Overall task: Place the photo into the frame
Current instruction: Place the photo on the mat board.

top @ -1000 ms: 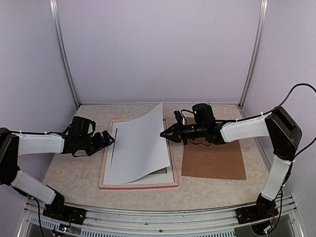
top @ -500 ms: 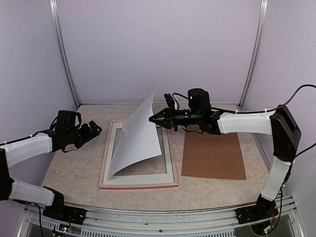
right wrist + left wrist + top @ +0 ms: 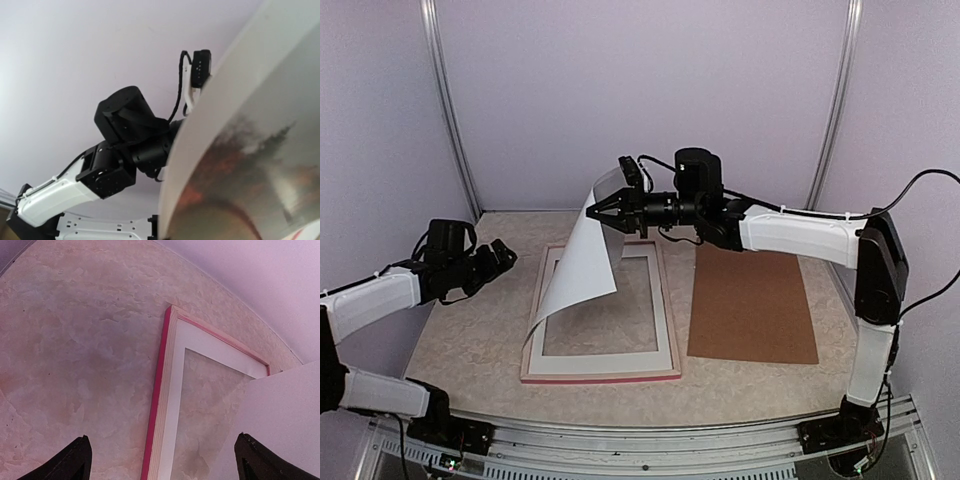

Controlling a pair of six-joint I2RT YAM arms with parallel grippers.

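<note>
Moved: photo now up off frame, hauled up-left by R gripper, which is pinched tight on its top edge. White back to cam; low corner by frame's L rail, contact unclear. L gripper backed off left, spread wide, holds nothing. Insert prob. not done.
Table: beige, mottled. Brown board lies flat R of frame.
Far: lilac walls, metal posts.

Lilac walls, mottled beige tabletop
</note>
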